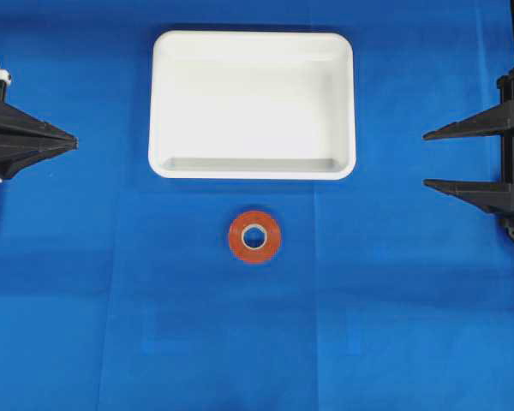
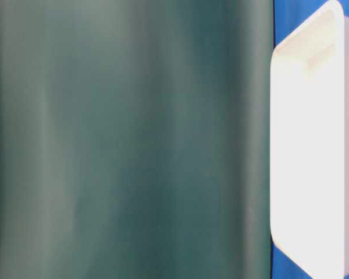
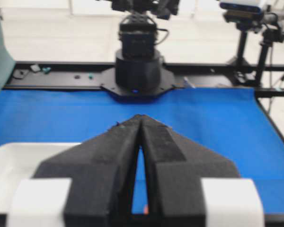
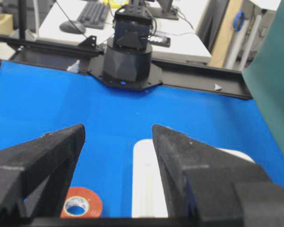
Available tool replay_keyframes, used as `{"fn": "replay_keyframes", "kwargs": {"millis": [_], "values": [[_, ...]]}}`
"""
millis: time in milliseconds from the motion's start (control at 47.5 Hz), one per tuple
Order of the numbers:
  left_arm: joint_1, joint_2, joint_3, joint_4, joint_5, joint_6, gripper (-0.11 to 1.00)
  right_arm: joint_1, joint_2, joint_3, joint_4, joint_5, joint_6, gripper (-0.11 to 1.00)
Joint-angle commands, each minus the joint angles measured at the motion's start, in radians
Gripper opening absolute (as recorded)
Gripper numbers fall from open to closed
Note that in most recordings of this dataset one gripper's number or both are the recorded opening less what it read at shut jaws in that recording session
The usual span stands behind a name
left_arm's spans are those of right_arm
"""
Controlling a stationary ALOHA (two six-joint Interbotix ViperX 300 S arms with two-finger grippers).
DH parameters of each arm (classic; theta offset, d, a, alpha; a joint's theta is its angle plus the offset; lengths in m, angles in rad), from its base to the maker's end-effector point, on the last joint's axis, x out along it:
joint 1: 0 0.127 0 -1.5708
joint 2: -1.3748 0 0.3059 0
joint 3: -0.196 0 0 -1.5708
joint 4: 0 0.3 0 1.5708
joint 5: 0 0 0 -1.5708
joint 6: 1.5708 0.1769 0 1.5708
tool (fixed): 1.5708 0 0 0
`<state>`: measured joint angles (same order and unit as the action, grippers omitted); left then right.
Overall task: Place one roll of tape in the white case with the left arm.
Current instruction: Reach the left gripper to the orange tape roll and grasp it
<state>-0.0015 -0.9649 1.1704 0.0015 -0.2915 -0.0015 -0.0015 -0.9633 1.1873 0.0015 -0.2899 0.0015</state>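
The roll of tape (image 1: 254, 236) lies flat (hole upward); left claw (image 1: 72, 139) clenched, right claw (image 1: 426, 159) released.

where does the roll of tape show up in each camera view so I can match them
Overhead: roll of tape lies flat at centre, just below the white case.
Table-level: not in it; only the case's edge at right.
Left wrist: only a tiny orange speck between the shut fingers, not surely the tape.
Right wrist: bottom left, between the open fingers.
Shared landmark: the white case.
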Motion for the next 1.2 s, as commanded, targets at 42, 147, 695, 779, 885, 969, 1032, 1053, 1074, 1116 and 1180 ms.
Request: {"fn": "replay_keyframes", "kwargs": {"millis": [42, 147, 695, 779, 885, 969, 1032, 1053, 1074, 1116, 1180], "values": [[-0.034, 0.017, -0.011, 0.032, 0.003, 0.003, 0.00, -0.012, 0.028, -0.034, -0.003, 0.012, -0.009, -0.01], [-0.064, 0.038, -0.014, 0.031, -0.023, -0.006, 0.00, -0.012, 0.054, -0.041, -0.003, 0.025, -0.009, -0.09], [-0.161, 0.485, -0.166, 0.031, -0.250, -0.044, 0.12, -0.017, 0.063, -0.043, -0.003, 0.029, -0.002, -0.05], [-0.169, 0.555, -0.215, 0.031, -0.233, -0.067, 0.36, -0.017, 0.063, -0.044, -0.003, 0.031, -0.002, -0.05], [-0.172, 0.621, -0.273, 0.031, -0.170, -0.104, 0.67, -0.017, 0.063, -0.043, -0.003, 0.032, -0.002, -0.05], [-0.172, 0.686, -0.334, 0.031, -0.074, -0.137, 0.86, -0.017, 0.063, -0.043, -0.003, 0.037, -0.002, -0.05], [-0.173, 0.735, -0.382, 0.031, -0.003, -0.158, 0.86, -0.018, 0.063, -0.044, -0.003, 0.041, -0.002, -0.05], [-0.175, 0.750, -0.396, 0.031, 0.023, -0.166, 0.86, -0.018, 0.063, -0.044, -0.003, 0.041, -0.002, -0.05], [-0.175, 0.769, -0.414, 0.031, 0.049, -0.173, 0.85, -0.018, 0.063, -0.043, -0.003, 0.043, -0.002, -0.05], [-0.176, 0.802, -0.448, 0.031, 0.100, -0.186, 0.84, -0.021, 0.063, -0.043, -0.003, 0.046, -0.002, -0.05], [-0.176, 0.851, -0.497, 0.031, 0.176, -0.198, 0.84, -0.023, 0.063, -0.043, -0.003, 0.051, -0.002, -0.05]]}}
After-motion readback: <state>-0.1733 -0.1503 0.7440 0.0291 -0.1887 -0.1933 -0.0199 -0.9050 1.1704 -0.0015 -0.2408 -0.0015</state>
